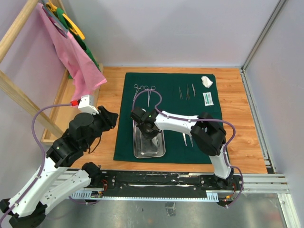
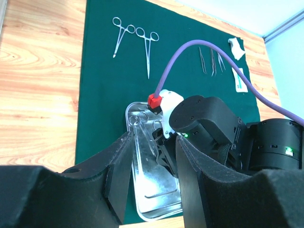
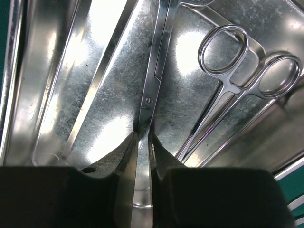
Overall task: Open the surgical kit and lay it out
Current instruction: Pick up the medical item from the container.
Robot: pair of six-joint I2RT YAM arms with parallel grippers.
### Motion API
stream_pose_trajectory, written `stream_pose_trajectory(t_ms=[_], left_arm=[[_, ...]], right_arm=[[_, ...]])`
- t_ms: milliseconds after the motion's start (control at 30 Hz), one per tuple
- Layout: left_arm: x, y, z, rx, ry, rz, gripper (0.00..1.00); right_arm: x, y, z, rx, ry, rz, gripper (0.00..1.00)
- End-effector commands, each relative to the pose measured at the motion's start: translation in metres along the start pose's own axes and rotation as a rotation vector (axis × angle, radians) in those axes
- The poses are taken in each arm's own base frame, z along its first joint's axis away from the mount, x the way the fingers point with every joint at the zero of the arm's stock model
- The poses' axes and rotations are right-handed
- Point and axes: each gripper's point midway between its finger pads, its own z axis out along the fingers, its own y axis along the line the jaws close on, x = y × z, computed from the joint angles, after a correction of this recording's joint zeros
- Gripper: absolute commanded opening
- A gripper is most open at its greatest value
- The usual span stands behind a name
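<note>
Now the kit is mostly laid out; the dark green cloth (image 1: pixel 123 114) lies flat on the wooden surface (image 1: pixel 237 133), with two ringed forceps (image 1: pixel 145 92), thin tweezers (image 1: pixel 186 91), the gauze wad (image 1: pixel 206 81) and the small white packet (image 1: pixel 207 98) along its far part; the steel tray (image 1: pixel 142 151) stands on the near part. The right end effector (image 3: pixel 142 145) is down inside the tray and looks clenched on the shank of a long hinged instrument (image 3: pixel 147 100), just below its pivot screw; the left end effector (image 2: pixel 153 142) is released, grasping nothing, beside the left edge of the cloth. I think the main risk is in the lift; the steel is smooth and the grasp is narrow and away from the middle, so the instrument may swing down or slip out and fall back in the tray. A second pair of forceps (image 3: pixel 237 85) lies just beside it, so a tilted lift could catch it and drag it along. If the fingers press on the tray floor, the tray could slide and wrinkle the cloth, which would disturb the pieces already placed. The purple cable (image 1: pixel 159 99) arcs near the laid forceps and could brush them when the arm turns.
</note>
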Motion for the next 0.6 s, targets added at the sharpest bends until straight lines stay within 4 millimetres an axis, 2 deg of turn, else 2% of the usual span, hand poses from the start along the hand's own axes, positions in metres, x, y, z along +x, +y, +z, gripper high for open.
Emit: stream_pose_trajectory(t_ms=[0, 200, 267, 433, 567], left_arm=[[-0.01, -0.003, -0.003, 0.008, -0.033, -0.018, 0.45], [-0.012, -0.003, -0.005, 0.011, -0.033, -0.019, 0.45], [-0.012, -0.003, -0.005, 0.01, -0.032, -0.018, 0.44], [-0.01, -0.003, -0.004, 0.01, -0.027, -0.016, 0.44], [-0.011, -0.003, -0.004, 0.009, -0.03, -0.016, 0.44]], right_arm=[[0.049, -0.01, 0.025, 0.051, 0.158, 0.005, 0.13], [0.05, -0.012, 0.027, 0.061, 0.16, 0.013, 0.01], [0.047, -0.014, 0.023, 0.067, 0.145, 0.015, 0.01], [0.035, -0.017, 0.008, 0.074, 0.092, 0.012, 0.01], [0.021, -0.017, -0.014, 0.063, 0.02, 0.021, 0.01]])
